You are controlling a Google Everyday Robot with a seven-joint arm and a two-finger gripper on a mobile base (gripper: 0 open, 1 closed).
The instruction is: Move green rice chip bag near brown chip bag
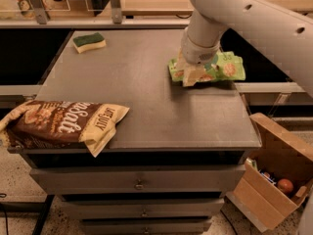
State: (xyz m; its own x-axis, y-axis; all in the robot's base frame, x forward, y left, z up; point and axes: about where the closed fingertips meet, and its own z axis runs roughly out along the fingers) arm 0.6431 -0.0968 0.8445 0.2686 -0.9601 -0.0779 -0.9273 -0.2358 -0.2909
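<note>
The green rice chip bag (222, 66) lies on the right side of the grey table (146, 92), near its right edge. My gripper (192, 75) is down on the bag's left end, with the white arm coming in from the upper right and hiding part of the bag. The brown chip bag (61, 124) lies flat at the table's front left corner, with its left end hanging over the edge, far from the green bag.
A green-and-yellow sponge (89, 42) sits at the back left of the table. An open cardboard box (274, 175) with small items stands on the floor at the right. Drawers (139, 182) are below the tabletop, and a railing runs behind the table.
</note>
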